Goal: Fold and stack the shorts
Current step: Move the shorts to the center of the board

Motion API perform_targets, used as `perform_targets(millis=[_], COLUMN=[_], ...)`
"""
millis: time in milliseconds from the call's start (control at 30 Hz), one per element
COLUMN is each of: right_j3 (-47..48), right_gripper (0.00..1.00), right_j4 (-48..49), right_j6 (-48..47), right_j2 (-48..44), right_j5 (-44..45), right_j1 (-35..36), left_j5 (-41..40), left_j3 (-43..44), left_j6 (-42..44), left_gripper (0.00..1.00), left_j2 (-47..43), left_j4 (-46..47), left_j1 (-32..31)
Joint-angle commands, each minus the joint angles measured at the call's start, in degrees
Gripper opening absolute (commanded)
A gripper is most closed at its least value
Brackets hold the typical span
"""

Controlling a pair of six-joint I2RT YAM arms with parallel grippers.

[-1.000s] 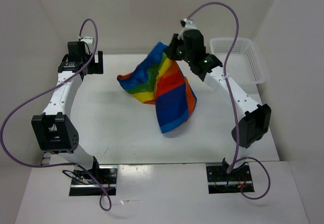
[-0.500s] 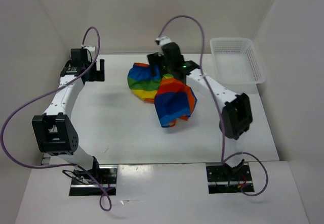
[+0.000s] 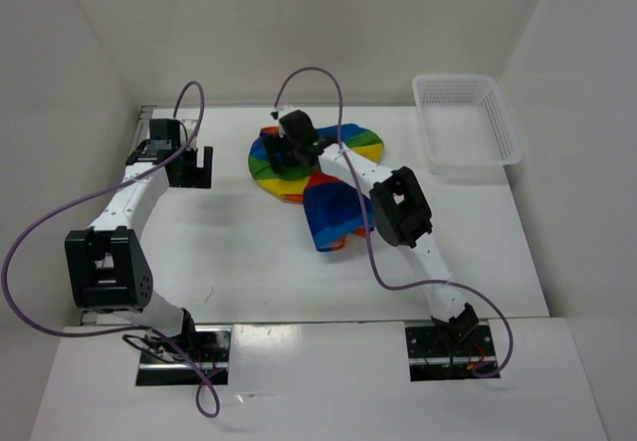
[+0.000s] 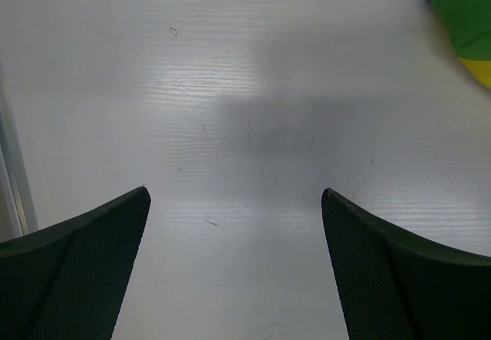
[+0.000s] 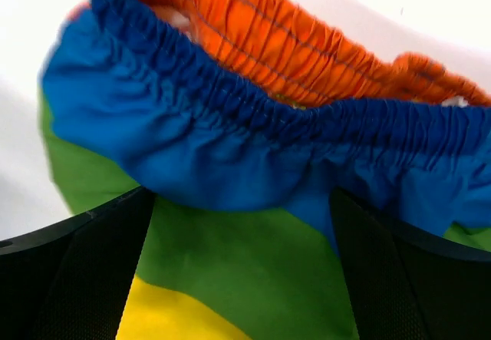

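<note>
The rainbow-striped shorts [image 3: 333, 212] lie in a crumpled heap at the back middle of the table, one blue and orange part trailing toward the front. My right gripper [image 3: 282, 155] hovers low over the heap's left end, jaws wide. In the right wrist view it [image 5: 242, 193] stands open, with the blue gathered waistband and green and yellow cloth of the shorts [image 5: 230, 125] spread under and between the fingers, not pinched. My left gripper [image 3: 202, 167] is open over bare table left of the cloth. Its wrist view [image 4: 235, 192] catches only a corner of the shorts [image 4: 464, 18].
A white plastic mesh basket [image 3: 466, 122] stands at the back right corner. White walls close in the table on the left, back and right. The right arm's cable loops above the cloth.
My right gripper swung left and down with the lifted shorts, then opened; the cloth dropped from hanging into a heap on the table. The left gripper moved down and toward the front.
</note>
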Motion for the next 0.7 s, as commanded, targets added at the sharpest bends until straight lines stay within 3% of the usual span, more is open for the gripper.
perform_targets(millis=[0,133,167,233,267,333,433,467,500,667], right_j3=[-1.55,-2.17,-2.17,-2.17,-2.17,-2.17,-1.56,-1.03,-0.42,-2.25], right_gripper=[0.98,0.64,0.42,0.27,0.14,0.00,0.01,0.47,0.66,0.86], right_j4=[3.21,3.21,3.21,3.21,2.60,2.60,0.93,0.23,-1.69,-5.40], right_j6=[2.08,1.46,1.46,1.46,1.46,2.51,4.26,4.97,5.93,12.09], right_j2=[0.52,0.52,-0.08,-0.09,-0.70,-1.93,-4.65,-5.44,-7.02,-12.04], right_j5=[-1.74,-6.64,-7.36,-9.03,-9.73,-11.05,-10.98,-9.75,-8.35,0.77], right_j1=[-0.47,-0.47,-0.47,-0.47,-0.47,-1.08,-3.62,-4.33,-5.12,-12.75], left_j5=[2.25,2.87,2.87,2.87,2.87,2.87,4.97,6.28,9.34,15.17], left_j3=[-0.13,-0.13,-0.13,-0.13,-0.13,-0.13,-0.65,-0.13,1.09,6.45], left_j6=[0.21,0.21,0.21,0.21,0.21,0.21,0.21,0.21,0.21,0.21], left_gripper=[0.99,0.99,0.99,0.99,0.99,0.99,0.99,0.99,0.99,0.99], left_j2=[-1.70,-1.08,-0.56,-0.55,-0.03,-0.03,1.72,2.51,3.48,13.75], left_j4=[0.27,0.27,0.27,0.27,0.27,0.80,0.80,0.01,-1.56,-3.42], left_j1=[0.25,0.25,0.25,0.25,0.25,0.25,0.25,-0.36,-1.76,-6.86])
